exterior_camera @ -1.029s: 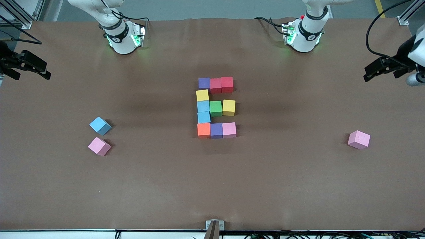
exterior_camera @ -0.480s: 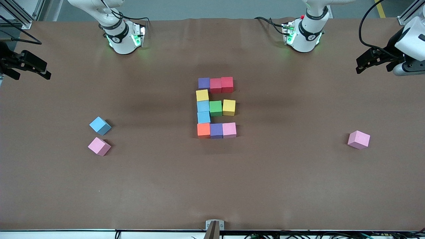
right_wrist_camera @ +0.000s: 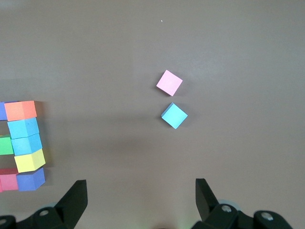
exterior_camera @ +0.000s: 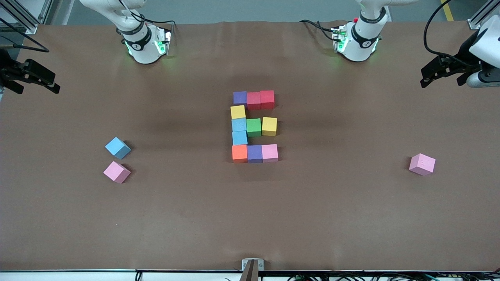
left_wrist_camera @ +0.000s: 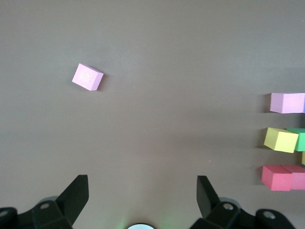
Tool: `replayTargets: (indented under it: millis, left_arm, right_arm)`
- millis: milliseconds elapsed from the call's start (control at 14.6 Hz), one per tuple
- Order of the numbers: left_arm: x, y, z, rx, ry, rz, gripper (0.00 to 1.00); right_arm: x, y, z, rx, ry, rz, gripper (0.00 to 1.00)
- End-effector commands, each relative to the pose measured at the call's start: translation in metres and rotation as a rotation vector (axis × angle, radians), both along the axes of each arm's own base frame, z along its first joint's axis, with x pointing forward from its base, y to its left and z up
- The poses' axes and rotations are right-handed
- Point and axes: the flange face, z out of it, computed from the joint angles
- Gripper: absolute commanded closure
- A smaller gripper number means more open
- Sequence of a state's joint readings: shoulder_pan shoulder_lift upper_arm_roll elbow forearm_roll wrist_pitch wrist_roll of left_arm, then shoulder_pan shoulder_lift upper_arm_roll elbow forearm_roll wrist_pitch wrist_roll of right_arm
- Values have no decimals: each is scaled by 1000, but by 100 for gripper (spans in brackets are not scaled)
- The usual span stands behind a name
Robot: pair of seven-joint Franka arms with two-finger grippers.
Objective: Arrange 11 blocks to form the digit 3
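**Figure built, both arms pulled back to the table ends**

The digit 3 (exterior_camera: 254,127) lies at the middle of the table as a tight cluster of eleven blocks. Its bar farthest from the front camera runs purple, red, red. A column of yellow, light blue and light blue drops from the purple end toward the camera. A green block (exterior_camera: 253,127) and a yellow one branch off the column's middle, and the nearest bar runs orange, purple, pink. From this camera the shape reads like an E; from the robots' side it reads as a 3. All blocks touch or nearly touch, with the yellow one on the middle bar sitting a shade askew.

Three spare blocks lie well apart from the figure. A light blue block (exterior_camera: 117,147) and a pink block (exterior_camera: 116,172) sit close together toward the right arm's end. A lone pink block (exterior_camera: 422,164) rests toward the left arm's end.

The left gripper (exterior_camera: 431,76) hangs over its end of the table, fingers spread wide and holding nothing. The right gripper (exterior_camera: 37,78) waits over the other end, likewise spread and empty.

By my count the placing looks finished, so the step in hand seems to be parking. Any further move would call only for squaring the middle bar, without nudging its neighbours.
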State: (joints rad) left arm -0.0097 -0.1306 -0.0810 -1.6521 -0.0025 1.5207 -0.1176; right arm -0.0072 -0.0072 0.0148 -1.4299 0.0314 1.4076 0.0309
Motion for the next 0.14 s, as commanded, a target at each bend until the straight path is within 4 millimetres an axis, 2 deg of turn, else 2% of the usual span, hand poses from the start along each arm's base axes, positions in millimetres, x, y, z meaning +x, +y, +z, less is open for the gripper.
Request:
replayTargets:
  millis: [0,69]
  left_arm:
    - [5,-2,3,-24,-6,-5,0]
    - [5,-2,3,-24,-6,-5,0]
  right_arm:
    - [-2,-2,4,-8,-8,2,0]
    - [-2,-3,3,-8,-6,1,0]
